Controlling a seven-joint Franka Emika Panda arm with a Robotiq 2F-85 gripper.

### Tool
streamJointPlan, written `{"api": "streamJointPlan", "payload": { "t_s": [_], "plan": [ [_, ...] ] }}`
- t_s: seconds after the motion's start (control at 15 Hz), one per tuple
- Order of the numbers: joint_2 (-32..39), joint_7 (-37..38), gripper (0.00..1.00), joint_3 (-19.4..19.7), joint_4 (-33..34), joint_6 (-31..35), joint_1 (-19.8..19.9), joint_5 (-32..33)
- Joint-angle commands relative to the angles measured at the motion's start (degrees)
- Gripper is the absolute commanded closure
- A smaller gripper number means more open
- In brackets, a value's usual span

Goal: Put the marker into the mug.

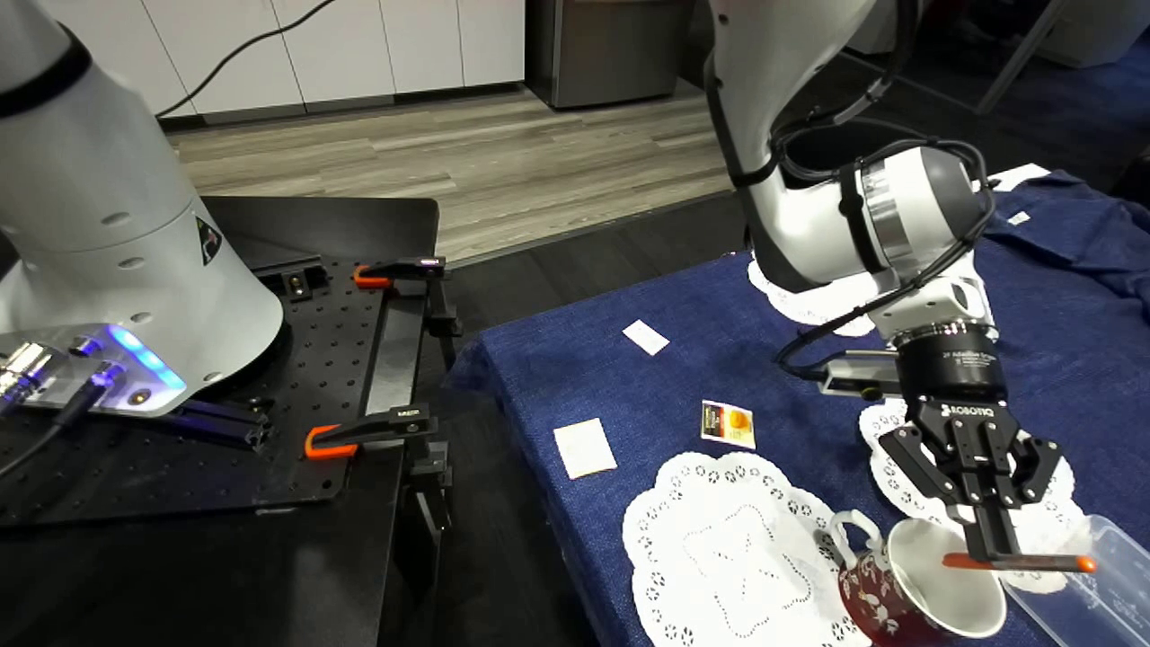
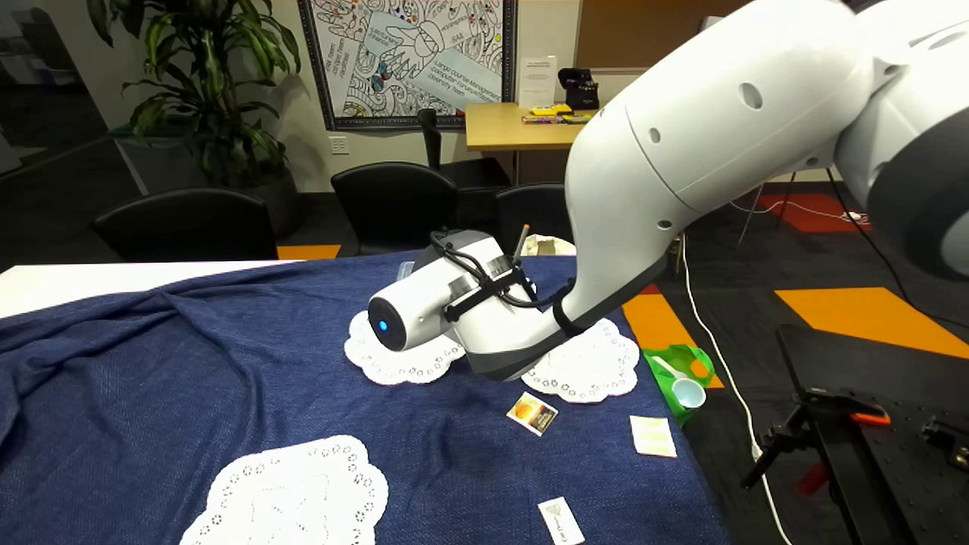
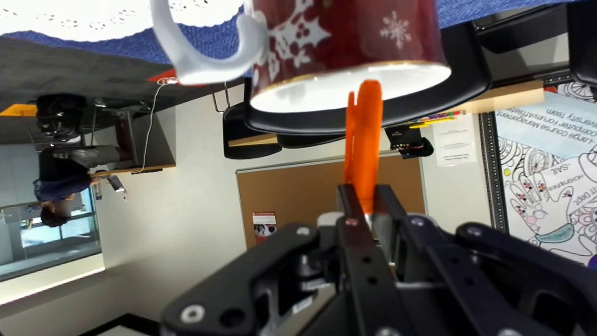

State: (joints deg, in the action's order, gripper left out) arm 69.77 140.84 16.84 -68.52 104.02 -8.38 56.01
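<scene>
Pincer [image 1: 995, 553]'s closed tight on the marker [image 1: 1047, 563], nr where orange end meets paler body. In the wrist view, that orange end points at the mug [image 3: 354, 37]'s mouth (can't tell if it's past the rim). Mug's upright on the table [image 1: 584, 368], handle twd a white doily [image 1: 746, 557]; clear container [image 1: 1110, 598] nr it.

In an exterior view, the round dark-red mug [image 1: 916, 586] stands at the right edge of the near white scalloped doily [image 1: 719, 566], left of the clear plastic container [image 1: 1114, 584].
</scene>
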Motion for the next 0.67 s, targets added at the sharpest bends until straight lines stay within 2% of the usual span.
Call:
{"api": "streamJointPlan", "payload": {
  "t_s": [0.0,0.13,0.2,0.27,0.6],
  "plan": [
    [3.9,-1.8,0.97,-1.2,5.9,-1.6,1.9,0.3],
    [5.2,-3.4,0.95,-1.4,7.3,-1.9,2.3,-0.2],
    [5.8,-4.5,0.8,-1.4,8.0,-2.2,2.5,-0.5],
    [6.4,-5.3,0.6,-1.5,8.6,-2.4,2.6,-0.7],
    [8.0,-7.1,0.25,-1.0,10.7,-2.8,2.8,-1.5]
  ]
}}
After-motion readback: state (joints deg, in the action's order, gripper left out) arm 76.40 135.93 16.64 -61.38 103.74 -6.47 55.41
